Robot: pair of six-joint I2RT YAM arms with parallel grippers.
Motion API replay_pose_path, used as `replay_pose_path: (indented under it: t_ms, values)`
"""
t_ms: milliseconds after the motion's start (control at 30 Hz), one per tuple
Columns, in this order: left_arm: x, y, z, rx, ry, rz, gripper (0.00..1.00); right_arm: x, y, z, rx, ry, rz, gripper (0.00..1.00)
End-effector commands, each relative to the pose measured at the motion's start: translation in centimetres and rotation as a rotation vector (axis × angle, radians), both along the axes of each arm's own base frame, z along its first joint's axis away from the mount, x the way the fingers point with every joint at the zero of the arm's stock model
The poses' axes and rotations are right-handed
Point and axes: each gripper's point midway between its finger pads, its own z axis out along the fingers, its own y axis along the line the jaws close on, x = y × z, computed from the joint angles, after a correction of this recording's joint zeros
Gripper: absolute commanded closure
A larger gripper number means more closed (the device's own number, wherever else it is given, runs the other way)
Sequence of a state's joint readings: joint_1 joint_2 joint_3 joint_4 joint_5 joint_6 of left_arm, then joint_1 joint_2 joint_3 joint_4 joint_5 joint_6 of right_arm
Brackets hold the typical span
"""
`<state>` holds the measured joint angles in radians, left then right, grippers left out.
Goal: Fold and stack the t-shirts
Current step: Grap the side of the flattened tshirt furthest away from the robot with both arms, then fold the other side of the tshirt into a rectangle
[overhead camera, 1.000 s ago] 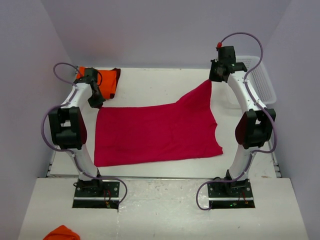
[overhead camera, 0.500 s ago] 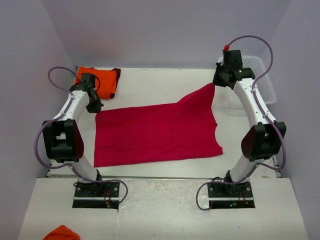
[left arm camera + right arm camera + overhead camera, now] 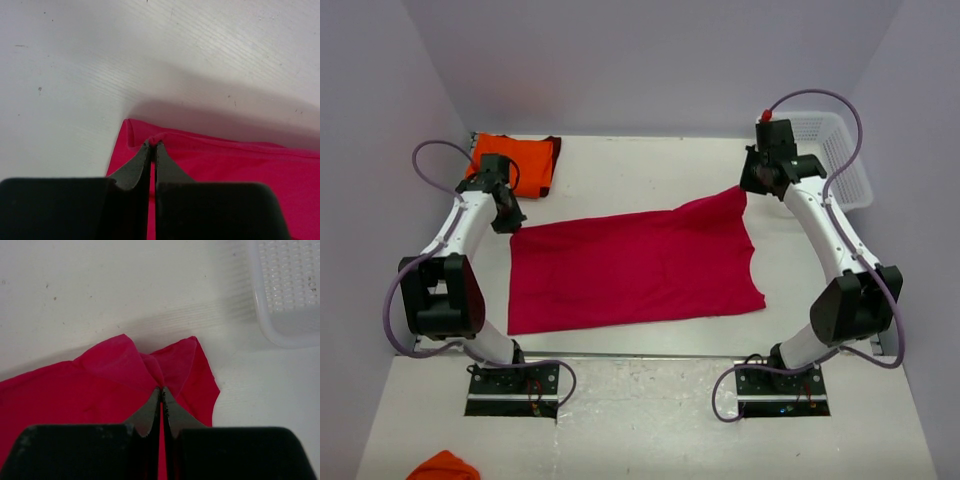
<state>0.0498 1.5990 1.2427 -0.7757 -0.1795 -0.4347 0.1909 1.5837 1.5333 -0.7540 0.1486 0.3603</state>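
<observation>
The crimson-pink t-shirt lies spread flat across the middle of the table. My left gripper is shut on its far left corner, pinching a small fold of cloth. My right gripper is shut on its far right corner, which is bunched and slightly lifted. The orange t-shirt with the dark maroon edge lies folded at the far left corner of the table, behind my left gripper.
A white lattice basket stands at the far right, also in the right wrist view, close to my right arm. A bit of orange cloth lies off the table at the near left.
Both arms have stretched outward. The right gripper has brought its raised corner toward the near side, still held up off the table.
</observation>
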Motion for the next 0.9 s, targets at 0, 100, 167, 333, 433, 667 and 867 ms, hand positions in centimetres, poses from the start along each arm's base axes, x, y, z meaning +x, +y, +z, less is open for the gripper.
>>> replay_pose_path:
  t_ms: [0,100,167,333,433,667,867]
  values:
    - [-0.5,0.3,1.1,0.026,-0.04,0.016,1.0,-1.4,-0.5,2.5,-0.002,-0.066,-0.045,1.0]
    - [-1.4,0.2,0.7,0.022,-0.026,0.026,1.0,-2.6,-0.6,2.5,-0.01,-0.059,-0.06,1.0]
    - [-1.9,0.2,0.7,0.015,-0.02,0.031,1.0,-3.5,-0.7,2.3,-0.015,-0.052,-0.065,1.0]
    - [-3.0,0.3,0.6,0.02,-0.006,0.045,1.0,-4.9,-0.8,1.7,-0.016,-0.041,-0.075,1.0]
    - [-3.6,0.3,0.2,0.023,0.014,0.053,1.0,-5.9,-0.7,1.2,-0.025,-0.03,-0.076,1.0]
    - [-4.6,0.4,0.0,0.035,0.024,0.07,1.0,-8.6,-0.7,-0.1,-0.029,-0.011,-0.09,1.0]
    - [-5.4,-0.2,-0.3,0.036,0.061,0.074,1.0,-10.6,-0.7,-1.5,-0.021,0.015,-0.094,1.0]
